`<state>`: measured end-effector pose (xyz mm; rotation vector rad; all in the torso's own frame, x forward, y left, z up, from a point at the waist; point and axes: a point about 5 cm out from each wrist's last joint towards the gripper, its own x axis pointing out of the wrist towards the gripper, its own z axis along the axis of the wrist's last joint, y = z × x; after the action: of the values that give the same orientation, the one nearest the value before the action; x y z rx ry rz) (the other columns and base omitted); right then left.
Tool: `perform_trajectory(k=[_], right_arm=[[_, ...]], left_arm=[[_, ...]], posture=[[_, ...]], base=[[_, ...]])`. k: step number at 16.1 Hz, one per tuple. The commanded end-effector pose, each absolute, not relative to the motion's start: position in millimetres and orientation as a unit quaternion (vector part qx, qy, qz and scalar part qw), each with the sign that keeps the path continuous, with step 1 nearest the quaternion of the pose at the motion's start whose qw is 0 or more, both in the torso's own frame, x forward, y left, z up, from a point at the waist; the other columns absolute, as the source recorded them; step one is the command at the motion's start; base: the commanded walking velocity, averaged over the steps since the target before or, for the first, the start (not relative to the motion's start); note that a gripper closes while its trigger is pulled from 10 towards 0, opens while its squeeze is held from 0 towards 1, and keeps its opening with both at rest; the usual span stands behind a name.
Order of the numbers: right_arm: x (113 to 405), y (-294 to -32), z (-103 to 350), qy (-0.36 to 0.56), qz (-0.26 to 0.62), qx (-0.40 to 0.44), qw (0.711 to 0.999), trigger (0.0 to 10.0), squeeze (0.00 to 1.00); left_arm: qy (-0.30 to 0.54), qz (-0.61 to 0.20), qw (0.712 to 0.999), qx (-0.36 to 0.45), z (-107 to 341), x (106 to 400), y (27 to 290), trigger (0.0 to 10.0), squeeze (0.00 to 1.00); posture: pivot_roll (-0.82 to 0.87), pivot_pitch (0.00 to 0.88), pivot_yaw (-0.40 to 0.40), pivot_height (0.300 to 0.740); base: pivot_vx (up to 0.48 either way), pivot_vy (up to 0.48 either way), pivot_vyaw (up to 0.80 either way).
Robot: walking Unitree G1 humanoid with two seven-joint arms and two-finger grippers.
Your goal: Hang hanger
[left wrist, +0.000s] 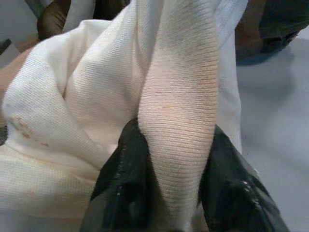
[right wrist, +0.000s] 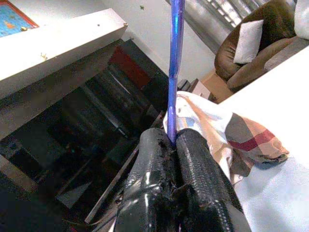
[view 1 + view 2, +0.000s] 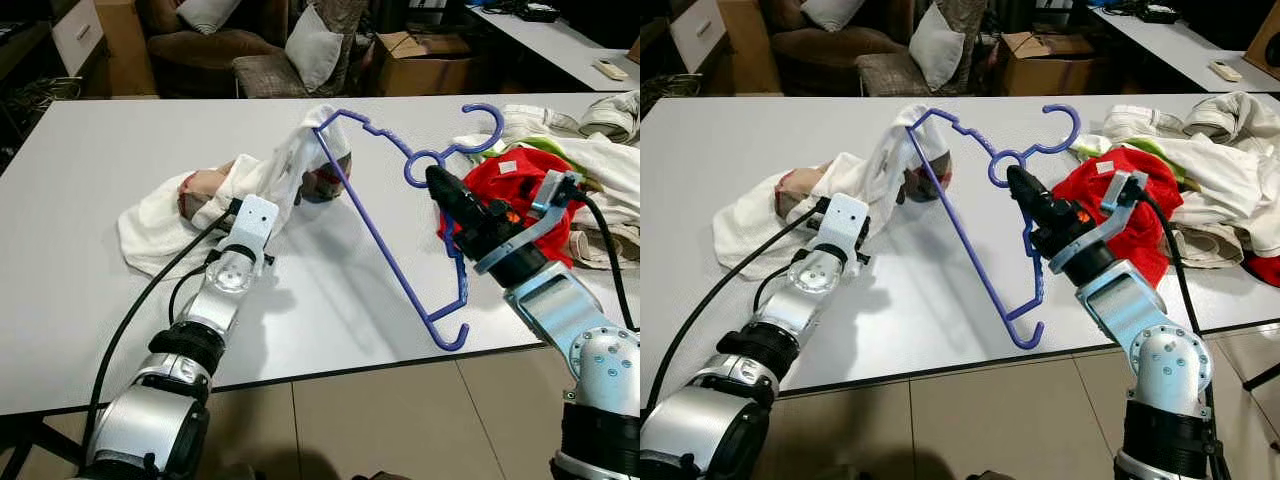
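A purple plastic hanger (image 3: 380, 240) stands tilted on the white table (image 3: 120, 150), its lower end near the front edge. My right gripper (image 3: 440, 185) is shut on the hanger's neck just below the hook; in the right wrist view the purple bar (image 2: 175, 58) rises from between the closed fingers (image 2: 203, 174). The hanger's upper shoulder sits in front of a white garment (image 3: 250, 175) with a plaid lining (image 2: 251, 137). My left gripper (image 1: 176, 133) is shut on a fold of that white cloth (image 1: 183, 72), its tips buried in the fabric.
A pile of clothes lies on the table's right side, with a red garment (image 3: 510, 185) in front of white ones (image 3: 600, 170). Behind the table stand a cardboard box (image 3: 420, 60) and a brown sofa (image 3: 220, 45) with pillows. The table's front edge is near my arms.
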<state>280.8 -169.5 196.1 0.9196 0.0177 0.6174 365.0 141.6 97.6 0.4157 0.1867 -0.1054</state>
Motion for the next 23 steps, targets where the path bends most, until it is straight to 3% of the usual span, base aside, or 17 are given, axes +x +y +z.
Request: perform_trajectory(k=[1,9,12,14,17,18,21,23], right_arm=[[282,-176,206,-0.013,0.295,0.434,0.851,10.0,0.0],[283,-182,195,0.0,0.278,0.436,0.856,10.0,0.0],[282,-186,186,0.01,0.265,0.44,0.858,10.0,0.0],[285,-186,178,0.019,0.258,0.452,0.854,10.0,0.0],[286,-182,167,0.042,0.259,0.459,0.849,10.0,0.0],[284,-176,159,0.065,0.268,0.455,0.847,10.0,0.0],[281,-170,148,0.087,0.268,0.443,0.851,10.0,0.0],[270,-166,137,0.108,0.289,0.391,0.867,10.0,0.0]], left_arm=[[0.095,-0.057,0.972,0.207,96,364,144,0.0,0.0],[0.046,-0.129,0.969,0.203,121,361,155,0.0,0.0],[0.059,-0.225,0.963,0.135,140,353,160,0.0,0.0],[0.036,-0.3,0.949,0.086,175,348,161,0.0,0.0],[-0.016,-0.296,0.951,0.092,210,351,167,0.0,0.0],[-0.061,-0.282,0.949,0.128,229,352,168,0.0,0.0],[-0.086,-0.286,0.939,0.171,241,349,165,0.0,0.0],[-0.104,-0.28,0.934,0.195,250,347,163,0.0,0.0]], posture=[[-0.17,0.0,-0.052,0.74],[-0.16,0.0,-0.062,0.74],[-0.14,0.0,-0.065,0.74],[-0.13,0.0,-0.064,0.74],[-0.1,0.0,-0.062,0.74],[-0.09,0.0,-0.06,0.74],[-0.08,0.0,-0.055,0.74],[-0.06,0.0,-0.041,0.74]], base=[[0.0,0.0,0.0],[0.0,0.0,0.0],[0.0,0.0,0.0],[0.0,0.0,0.0],[0.0,0.0,0.0],[0.0,0.0,0.0],[0.0,0.0,0.0],[0.0,0.0,0.0]])
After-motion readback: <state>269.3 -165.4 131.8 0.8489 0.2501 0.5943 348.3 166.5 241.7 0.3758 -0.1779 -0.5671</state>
